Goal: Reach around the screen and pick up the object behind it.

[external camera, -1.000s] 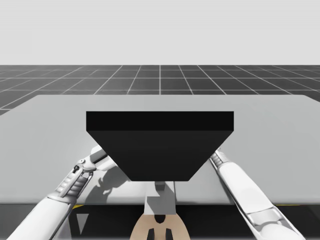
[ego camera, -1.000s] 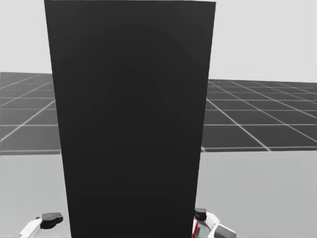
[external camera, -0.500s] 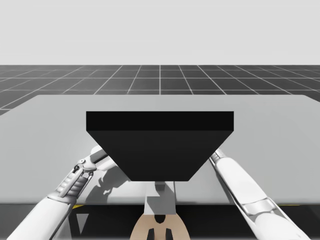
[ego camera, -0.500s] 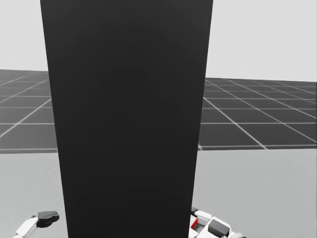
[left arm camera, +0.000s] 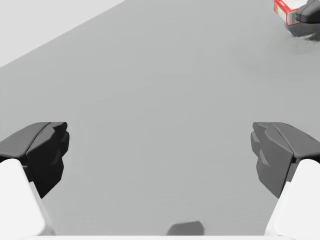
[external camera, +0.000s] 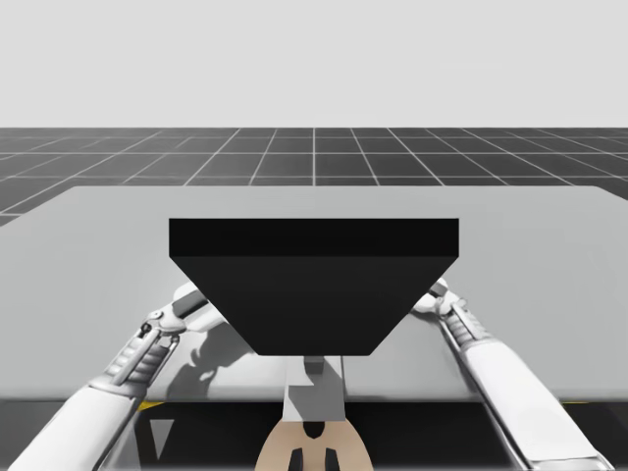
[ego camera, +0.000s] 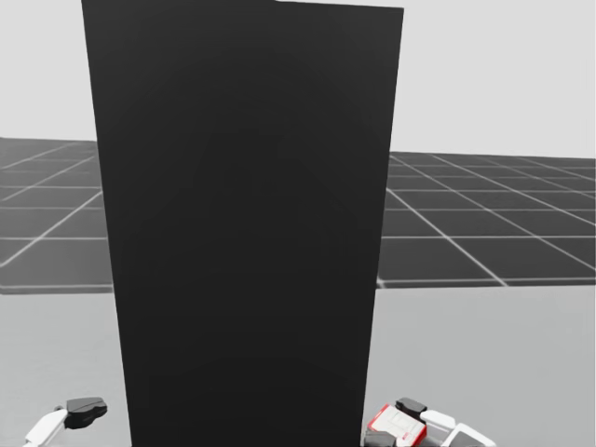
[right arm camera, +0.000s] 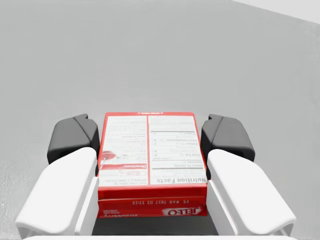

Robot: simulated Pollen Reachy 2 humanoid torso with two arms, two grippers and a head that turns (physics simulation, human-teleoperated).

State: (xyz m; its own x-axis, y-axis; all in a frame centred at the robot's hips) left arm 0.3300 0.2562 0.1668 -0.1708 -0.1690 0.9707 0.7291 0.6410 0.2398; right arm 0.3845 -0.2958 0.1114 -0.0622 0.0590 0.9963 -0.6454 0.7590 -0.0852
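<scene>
Jaws of right gripper (right arm camera: pixel 151 136) clamp box (right arm camera: pixel 150 160) (red, flat), one finger on each long side. Left gripper (left arm camera: pixel 161 147) stands wide apart over bare table (left arm camera: pixel 150 75), holding nothing. Head view: box (ego camera: pixel 393 424) at lower right of frame, just beside screen (ego camera: pixel 242 233).

Judgement: grasp made; lift and withdrawal under way.

Versus 0.5 s ago: right gripper further out from screen, more of box showing; head turned slightly.
</scene>
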